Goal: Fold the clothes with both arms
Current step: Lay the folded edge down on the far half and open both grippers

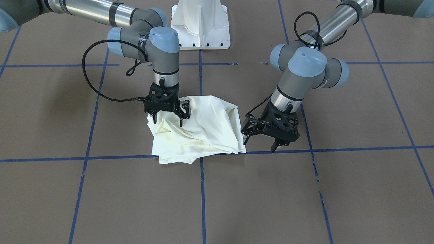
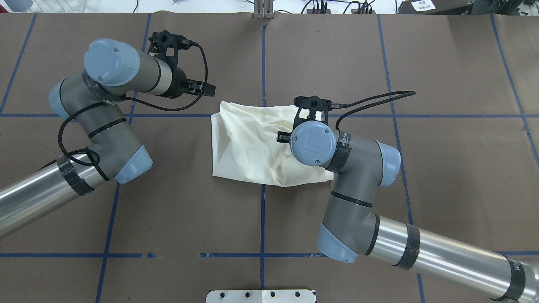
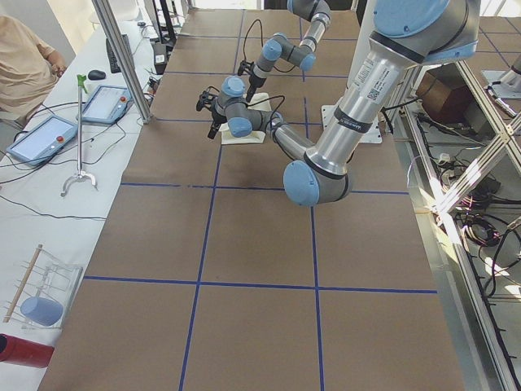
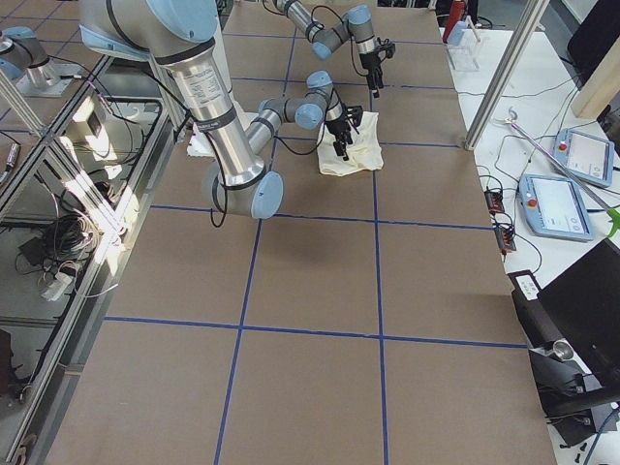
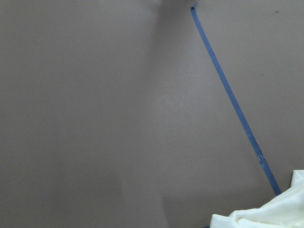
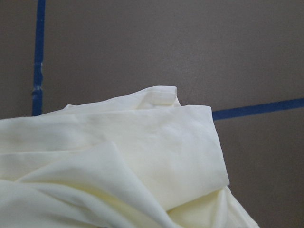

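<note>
Bracketing one crumpled shirt [image 1: 206,132], two spread-apart pincers: right pincer [image 1: 168,122] above it, left pincer [image 1: 259,145] just beside it.

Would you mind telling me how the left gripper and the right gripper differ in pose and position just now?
The right gripper is tilted; the left gripper is tilted too. The right gripper hangs over the shirt, whereas the left gripper sits beside its edge, over bare table. Both are black, two-fingered and open.
</note>
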You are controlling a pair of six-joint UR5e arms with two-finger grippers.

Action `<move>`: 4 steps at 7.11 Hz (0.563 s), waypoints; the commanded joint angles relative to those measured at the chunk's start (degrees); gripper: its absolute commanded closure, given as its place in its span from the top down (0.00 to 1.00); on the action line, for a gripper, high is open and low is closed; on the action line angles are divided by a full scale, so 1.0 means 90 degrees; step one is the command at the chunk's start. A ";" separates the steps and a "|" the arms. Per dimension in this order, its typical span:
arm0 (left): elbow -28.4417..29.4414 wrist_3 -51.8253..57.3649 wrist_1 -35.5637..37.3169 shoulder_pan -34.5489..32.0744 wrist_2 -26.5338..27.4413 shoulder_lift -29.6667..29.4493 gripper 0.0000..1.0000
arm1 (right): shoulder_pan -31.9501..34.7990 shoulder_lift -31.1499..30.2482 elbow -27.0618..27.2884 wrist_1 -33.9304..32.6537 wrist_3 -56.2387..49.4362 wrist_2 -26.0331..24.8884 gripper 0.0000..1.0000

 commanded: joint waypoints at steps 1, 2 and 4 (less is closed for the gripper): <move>0.0011 -0.0013 0.0000 0.0011 0.0000 0.0036 1.00 | 0.0168 0.0010 -0.0031 0.0057 -0.0129 -0.0007 0.06; 0.0011 -0.0023 0.0000 0.0011 0.0000 0.0046 1.00 | 0.0227 0.0010 -0.0021 0.0057 -0.0284 0.0003 0.06; 0.0011 -0.0033 0.0000 0.0031 0.0000 0.0037 1.00 | 0.0267 -0.0009 -0.0031 0.0048 -0.0267 -0.0026 0.00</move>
